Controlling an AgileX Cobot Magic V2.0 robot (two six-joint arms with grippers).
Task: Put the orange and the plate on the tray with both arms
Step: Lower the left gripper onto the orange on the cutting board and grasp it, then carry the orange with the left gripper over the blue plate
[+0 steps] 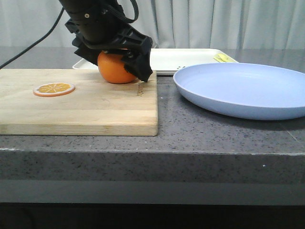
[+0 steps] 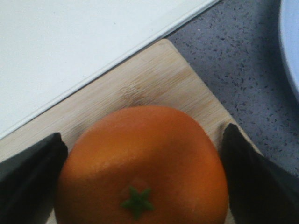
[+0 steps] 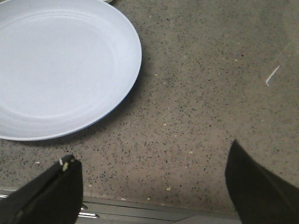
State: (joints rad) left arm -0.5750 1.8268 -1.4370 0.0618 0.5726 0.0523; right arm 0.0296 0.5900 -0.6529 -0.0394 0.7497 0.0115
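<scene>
The orange (image 1: 113,70) rests on the far right corner of a wooden cutting board (image 1: 95,107). My left gripper (image 1: 125,63) comes down over it, one finger pressed against each side. In the left wrist view the orange (image 2: 140,154) fills the gap of the gripper (image 2: 142,140), green stem spot up. The lavender-blue plate (image 1: 243,90) lies on the counter to the right, empty. The cream tray (image 1: 186,59) lies behind the board and the plate. My right gripper (image 3: 152,156) is open and empty over bare counter near the front edge, beside the plate (image 3: 56,70). It is out of the front view.
A thin orange slice (image 1: 54,88) lies on the board's left part. A small yellow object (image 1: 224,58) lies at the tray's far right. The tray (image 2: 70,46) sits just beyond the board's corner (image 2: 154,79). The grey speckled counter (image 1: 167,124) ends at a front edge.
</scene>
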